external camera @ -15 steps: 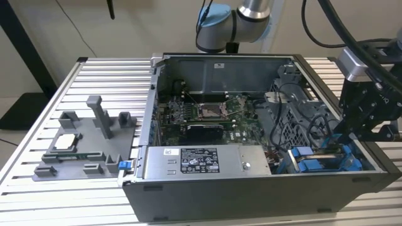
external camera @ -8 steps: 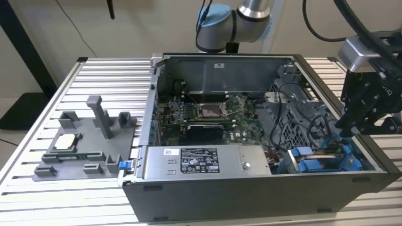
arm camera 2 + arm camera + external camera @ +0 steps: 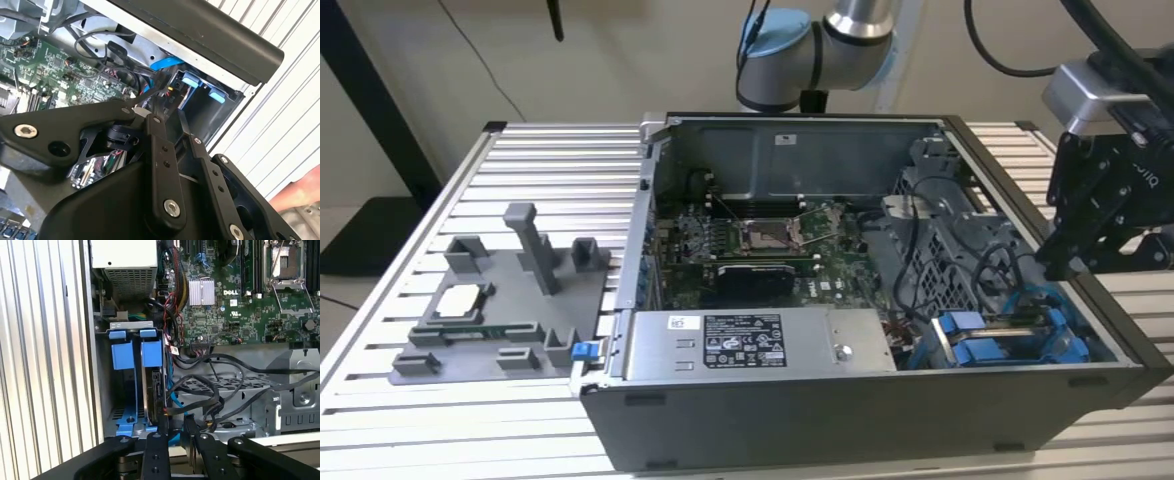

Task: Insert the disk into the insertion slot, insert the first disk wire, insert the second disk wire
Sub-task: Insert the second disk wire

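The insertion slot [image 3: 994,345] is the grey bay with blue rails at the near right corner of the open computer case. In the first wrist view its blue tabs [image 3: 122,355] stand side by side, and a dark disk [image 3: 155,387] sits on edge in the bay beside them. Loose black wires [image 3: 210,390] and a blue wire [image 3: 175,401] curl just past the disk. My black gripper [image 3: 1062,265] hangs above the case's right wall, over the slot. It is open by a narrow gap [image 3: 176,425] with nothing between the fingers [image 3: 156,125].
The case holds a green circuit board [image 3: 761,240] with a silver socket and a silver power supply box [image 3: 761,340] at the front. A grey fixture [image 3: 507,300] with small parts lies on the slatted aluminium table [image 3: 400,420] on the exterior view's left.
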{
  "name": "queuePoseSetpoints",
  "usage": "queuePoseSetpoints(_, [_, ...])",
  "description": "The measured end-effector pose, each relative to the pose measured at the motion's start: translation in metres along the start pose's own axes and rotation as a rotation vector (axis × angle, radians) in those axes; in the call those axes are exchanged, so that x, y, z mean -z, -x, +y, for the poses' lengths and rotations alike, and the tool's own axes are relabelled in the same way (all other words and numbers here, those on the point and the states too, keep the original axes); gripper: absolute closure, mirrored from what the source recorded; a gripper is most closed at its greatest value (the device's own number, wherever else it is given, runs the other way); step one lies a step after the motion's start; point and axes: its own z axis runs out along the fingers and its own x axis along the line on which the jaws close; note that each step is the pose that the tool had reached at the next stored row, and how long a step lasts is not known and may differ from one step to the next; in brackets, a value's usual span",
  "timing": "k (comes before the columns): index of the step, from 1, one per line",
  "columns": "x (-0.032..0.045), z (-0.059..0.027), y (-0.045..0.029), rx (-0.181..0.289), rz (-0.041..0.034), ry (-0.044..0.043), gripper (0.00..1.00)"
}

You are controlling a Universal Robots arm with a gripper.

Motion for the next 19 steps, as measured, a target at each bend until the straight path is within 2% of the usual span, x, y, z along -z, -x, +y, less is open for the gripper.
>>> queuePoseSetpoints(19, [-0.0002,-0.0039,0.0033,0.0,0.0,-0.0001,0.0])
